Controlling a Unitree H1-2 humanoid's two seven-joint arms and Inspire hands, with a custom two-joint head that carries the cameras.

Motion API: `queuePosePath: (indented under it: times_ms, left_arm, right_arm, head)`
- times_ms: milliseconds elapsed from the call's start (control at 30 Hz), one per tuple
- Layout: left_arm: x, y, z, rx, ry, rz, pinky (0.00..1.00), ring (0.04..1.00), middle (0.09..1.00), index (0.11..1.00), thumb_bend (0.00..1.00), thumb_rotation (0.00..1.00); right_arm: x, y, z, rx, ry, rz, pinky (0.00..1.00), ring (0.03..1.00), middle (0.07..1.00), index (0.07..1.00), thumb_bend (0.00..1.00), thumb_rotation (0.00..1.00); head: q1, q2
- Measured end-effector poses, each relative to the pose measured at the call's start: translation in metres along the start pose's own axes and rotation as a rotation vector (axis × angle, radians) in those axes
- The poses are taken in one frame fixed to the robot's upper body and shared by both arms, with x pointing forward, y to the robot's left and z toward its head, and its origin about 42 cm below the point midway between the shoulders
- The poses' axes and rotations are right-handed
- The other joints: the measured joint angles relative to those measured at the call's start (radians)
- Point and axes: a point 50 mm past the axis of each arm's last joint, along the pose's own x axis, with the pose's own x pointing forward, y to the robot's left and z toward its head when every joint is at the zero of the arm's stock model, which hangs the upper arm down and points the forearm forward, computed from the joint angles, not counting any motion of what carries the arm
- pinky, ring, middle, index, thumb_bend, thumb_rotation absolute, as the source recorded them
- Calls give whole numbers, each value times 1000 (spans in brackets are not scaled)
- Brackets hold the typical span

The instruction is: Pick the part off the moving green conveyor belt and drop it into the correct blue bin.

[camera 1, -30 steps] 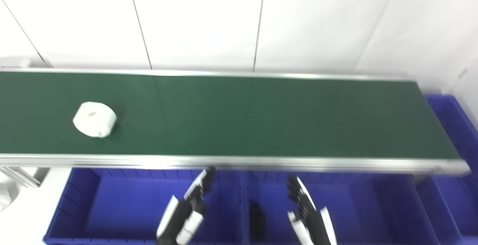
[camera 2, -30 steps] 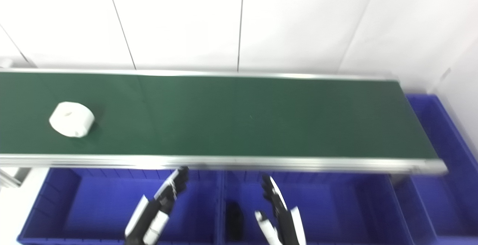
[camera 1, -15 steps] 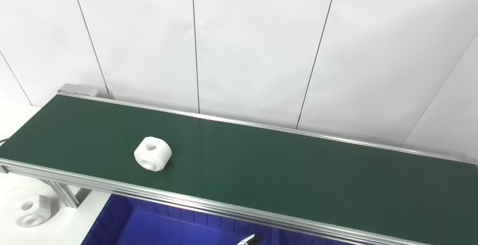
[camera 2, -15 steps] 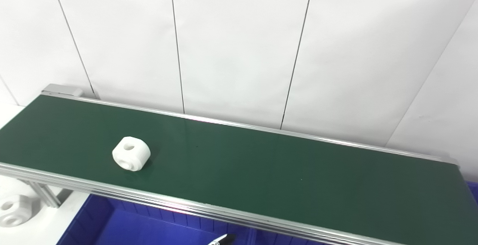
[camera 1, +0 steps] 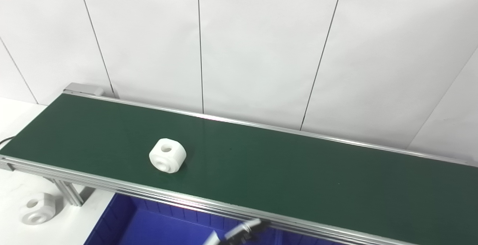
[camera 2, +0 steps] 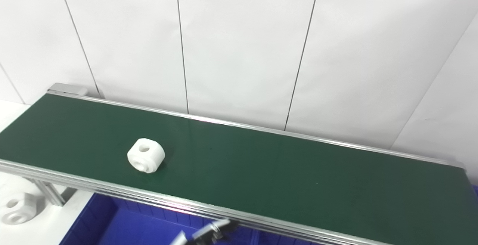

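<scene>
**Belt and table surface**

A long green conveyor belt is framed by silver rails and is seen running from upper left to lower right. One white part, round-edged with a hole on top and another in its side, is carried on the belt towards its left half. A second white part is seen lying on the white table beside the belt's leg.

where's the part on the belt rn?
Both eye views: part sits left of centre on the green belt, nearer its front rail, above the blue bin.
</scene>
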Motion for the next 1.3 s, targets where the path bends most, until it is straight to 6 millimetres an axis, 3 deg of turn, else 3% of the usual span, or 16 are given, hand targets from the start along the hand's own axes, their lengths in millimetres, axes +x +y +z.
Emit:
queuePosePath:
  times_ms: [67, 200, 400, 567, 800, 933, 1133, 1300]
  left_arm:
    - [3, 11, 1, 25, -10, 27, 739, 828, 851, 838, 722, 707]
    - [9, 33, 5, 74, -38, -2, 743, 836, 858, 849, 706, 692]
    - [46, 71, 43, 215, -176, 32, 824, 890, 904, 890, 685, 681]
    - [70, 85, 56, 295, -124, 3, 862, 928, 946, 932, 645, 520]
    - [110, 129, 67, 477, -25, -46, 862, 949, 979, 964, 666, 397]
    - [126, 138, 61, 556, 53, -68, 849, 943, 979, 972, 692, 372]
    - [142, 152, 38, 732, 163, -113, 927, 941, 951, 958, 732, 272]
    - [154, 154, 26, 803, 200, -137, 928, 936, 939, 953, 783, 201]
  right_arm:
    - [0, 0, 0, -3, -1, 2, 1000, 993, 990, 983, 642, 1000]
    - [1, 3, 1, 2, -3, 2, 1000, 981, 979, 974, 650, 1000]
    - [2, 2, 2, 3, -7, 2, 1000, 972, 968, 968, 686, 1000]
    - [3, 0, 4, 11, -14, 7, 966, 953, 956, 961, 704, 1000]
    - [2, 0, 11, 11, -40, 7, 972, 958, 956, 961, 734, 1000]
    - [-4, 2, 9, 14, -30, 5, 979, 958, 954, 961, 731, 1000]
    - [-7, 3, 14, 20, -45, 3, 964, 948, 951, 958, 734, 1000]
    - [-9, 3, 15, 22, -45, 3, 983, 961, 959, 961, 745, 1000]
  head:
    - [-5, 6]
    - [-23, 25]
    - [-12, 60]
    - [-18, 77]
    - [-25, 94]
    - [-26, 101]
    - [-41, 104]
    - [-43, 112]
